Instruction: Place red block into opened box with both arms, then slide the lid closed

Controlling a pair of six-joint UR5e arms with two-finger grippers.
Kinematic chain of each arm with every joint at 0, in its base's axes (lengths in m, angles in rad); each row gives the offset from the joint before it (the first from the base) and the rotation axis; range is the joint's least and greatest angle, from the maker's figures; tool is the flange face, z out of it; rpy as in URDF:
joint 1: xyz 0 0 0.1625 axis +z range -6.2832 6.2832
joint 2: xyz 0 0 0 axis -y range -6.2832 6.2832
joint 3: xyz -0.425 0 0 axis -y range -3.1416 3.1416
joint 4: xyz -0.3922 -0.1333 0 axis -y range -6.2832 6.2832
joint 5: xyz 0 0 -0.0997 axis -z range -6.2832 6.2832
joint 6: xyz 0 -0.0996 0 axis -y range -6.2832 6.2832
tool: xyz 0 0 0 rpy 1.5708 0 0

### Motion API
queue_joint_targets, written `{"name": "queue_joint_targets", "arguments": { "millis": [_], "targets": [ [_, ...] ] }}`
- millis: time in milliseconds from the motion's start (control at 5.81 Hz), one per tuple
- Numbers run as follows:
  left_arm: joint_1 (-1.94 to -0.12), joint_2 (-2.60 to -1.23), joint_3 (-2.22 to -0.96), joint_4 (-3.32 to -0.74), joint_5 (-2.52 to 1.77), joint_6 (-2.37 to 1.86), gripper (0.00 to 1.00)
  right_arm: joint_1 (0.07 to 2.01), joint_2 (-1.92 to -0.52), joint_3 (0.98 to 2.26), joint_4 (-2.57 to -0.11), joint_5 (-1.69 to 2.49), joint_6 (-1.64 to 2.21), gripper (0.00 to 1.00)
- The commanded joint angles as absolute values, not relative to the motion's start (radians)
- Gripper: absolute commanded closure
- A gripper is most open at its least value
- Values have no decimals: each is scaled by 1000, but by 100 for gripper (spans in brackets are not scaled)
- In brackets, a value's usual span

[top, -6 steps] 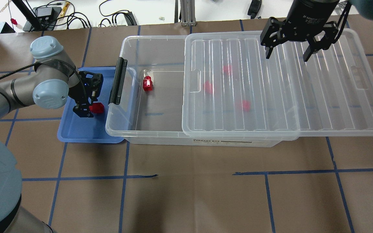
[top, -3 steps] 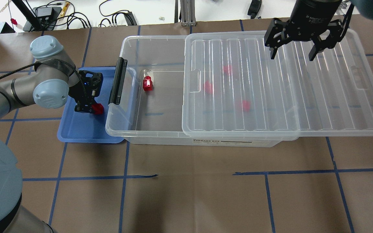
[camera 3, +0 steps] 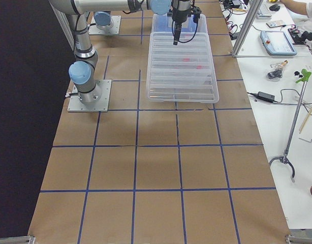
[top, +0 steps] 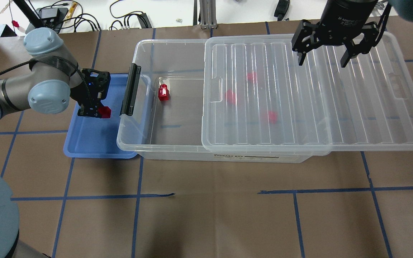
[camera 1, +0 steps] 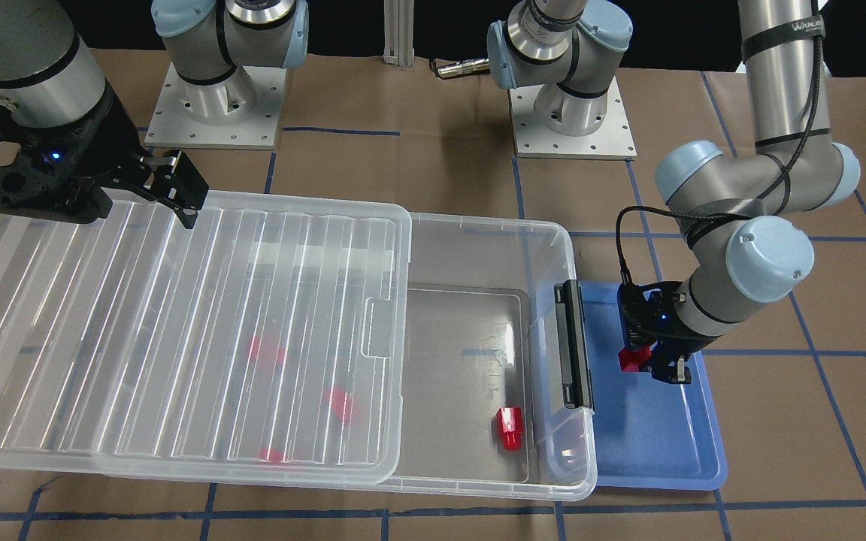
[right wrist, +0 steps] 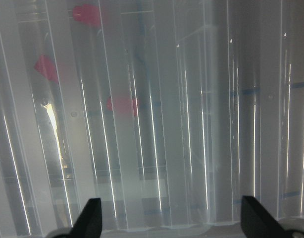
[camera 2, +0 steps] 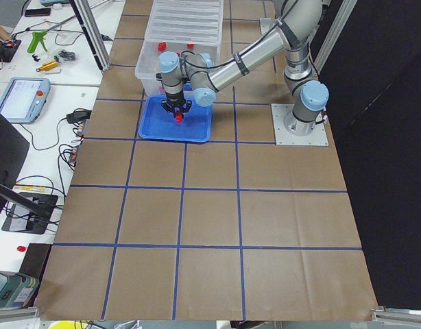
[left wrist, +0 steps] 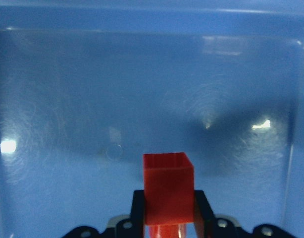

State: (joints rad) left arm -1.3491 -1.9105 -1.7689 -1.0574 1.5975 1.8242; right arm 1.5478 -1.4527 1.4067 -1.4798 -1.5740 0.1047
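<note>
The red block (top: 104,111) is pinched between the fingers of the left hand (top: 97,114), over the blue tray (top: 88,143) and just short of the box's black latch bar (top: 130,94). In the left wrist view it seems to hang a little clear of the tray floor.

The step in hand looks like the carry into the box (top: 170,43). To do it well, the left hand should rise enough for the block to pass over the latch bar and the box rim. It should then cross to the uncovered section and come down low before letting go, so the block does not bounce. A bare patch of floor apart from the loose red block (top: 163,93) already lying there is the better target. The grip looks centred on the block, so no regrasp seems needed.

The box sits along the desk's far edge, its lid (top: 371,118) drawn aside so that only the latch end is uncovered. Three red blocks (top: 230,96) show dimly through the lid. The tray, touching the box's latch end, shows nothing else in it. The right hand (top: 322,64) hovers released above the lid, near its far edge, gripping nothing.
</note>
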Motion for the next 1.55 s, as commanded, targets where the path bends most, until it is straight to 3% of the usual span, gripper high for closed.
{"name": "queue_joint_targets", "arguments": {
  "millis": [0,344,688,1032,1376],
  "targets": [
    [-1358,-1769,-1694,-1301,1598,1774,100,1548,-1453,1407,-1480,-1572,104,0],
    [-1475,-1694,-1606,-1451,1592,1661,100,1549,-1451,1407,-1480,-1575,104,0],
    [-1615,-1709,-1574,-1437,1537,1502,100,1548,-1450,1407,-1485,-1581,92,0],
    [-1690,-1782,-1604,-1369,1531,1468,100,1473,-1447,1405,-1500,-1591,-18,0],
    [-1727,-1880,-1668,-1199,1534,1470,100,1270,-1440,1408,-1502,-1592,-278,0]
  ]
}}
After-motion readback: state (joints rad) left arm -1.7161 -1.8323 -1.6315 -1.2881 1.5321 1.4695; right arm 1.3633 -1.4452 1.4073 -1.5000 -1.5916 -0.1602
